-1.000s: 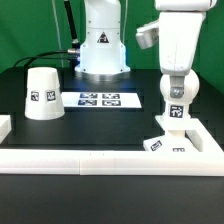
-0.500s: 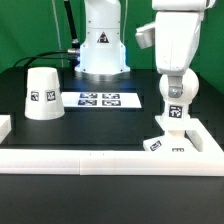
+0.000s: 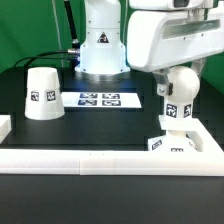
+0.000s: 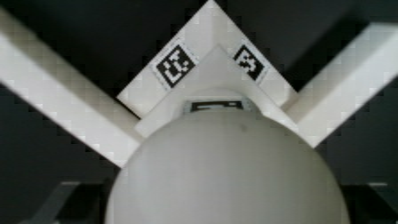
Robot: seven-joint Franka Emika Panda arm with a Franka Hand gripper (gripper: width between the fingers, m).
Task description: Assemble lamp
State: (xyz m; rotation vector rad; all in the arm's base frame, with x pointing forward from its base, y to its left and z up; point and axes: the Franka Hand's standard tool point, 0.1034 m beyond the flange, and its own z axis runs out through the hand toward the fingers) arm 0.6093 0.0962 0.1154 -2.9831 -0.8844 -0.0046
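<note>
The white bulb (image 3: 179, 88) stands with its tagged stem on the blocky white base (image 3: 170, 144) at the exterior view's right, by the rail corner. My gripper (image 3: 178, 70) comes down from above and is shut on the bulb's round head. In the wrist view the bulb's round head (image 4: 221, 165) fills the space between my dark fingers (image 4: 50, 200), and the gripper (image 4: 217, 208) looks down on the tagged base (image 4: 210, 62). The cone-shaped shade (image 3: 42, 93) stands alone at the exterior view's left.
The marker board (image 3: 104, 99) lies flat in the middle of the black table. A long white rail (image 3: 100, 160) runs along the front edge and turns a corner round the base. The robot's pedestal (image 3: 101, 50) stands at the back.
My wrist has turned over the bulb, and its white housing now spreads wide toward the exterior view's right edge. The bulb stays on the base, standing upright. The shade has not moved.
</note>
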